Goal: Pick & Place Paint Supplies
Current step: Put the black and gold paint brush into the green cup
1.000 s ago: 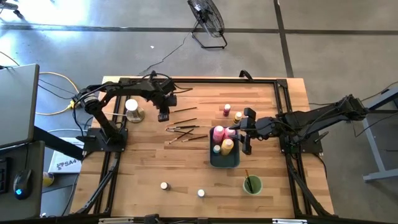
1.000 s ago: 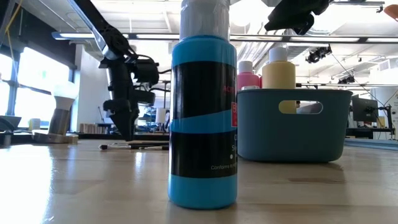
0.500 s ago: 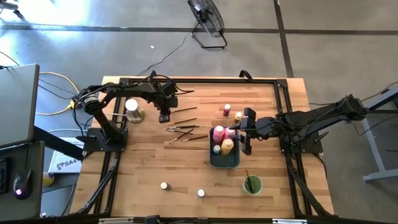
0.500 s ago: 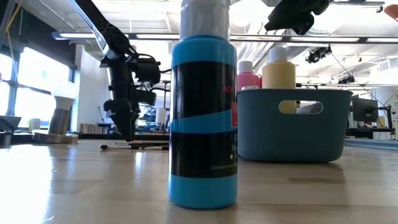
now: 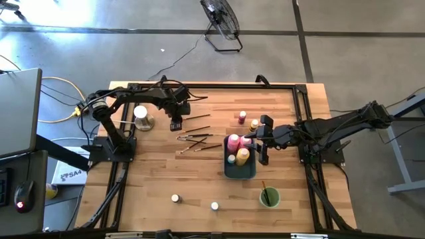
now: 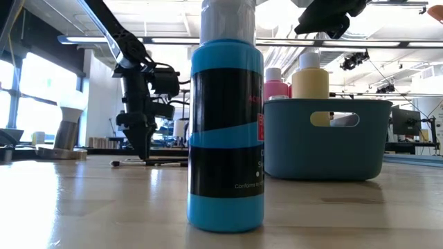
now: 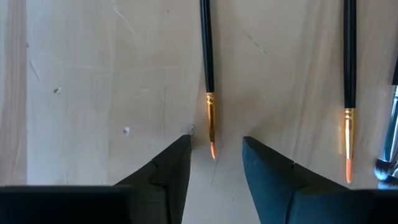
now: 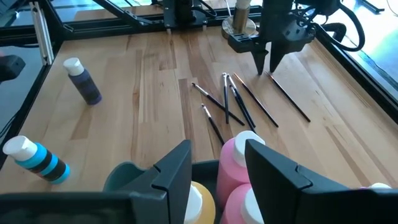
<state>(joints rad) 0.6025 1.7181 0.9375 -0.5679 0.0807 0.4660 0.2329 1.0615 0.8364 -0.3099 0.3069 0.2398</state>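
Several thin paintbrushes (image 5: 196, 137) lie flat on the wooden table. My left gripper (image 5: 175, 124) points down over the near brush; in its wrist view the open fingers (image 7: 180, 155) stand on either side of that brush's orange bristle tip (image 7: 212, 148) without touching it. A pink bottle (image 5: 233, 141) and a yellow bottle (image 5: 242, 156) stand upright in the blue-grey tray (image 5: 250, 171). My right gripper (image 5: 255, 138) hovers open above the tray, clear of the bottles (image 8: 239, 158). Two small bottles (image 5: 242, 117) stand beyond the tray.
A green cup (image 5: 269, 197) holding one brush stands near the tray's right. A blue striped bottle (image 6: 225, 131) and a purple bottle (image 8: 84, 81) stand toward the near edge. A white-topped stand (image 5: 141, 114) sits left of my left gripper. A black frame (image 5: 199, 85) rims the table.
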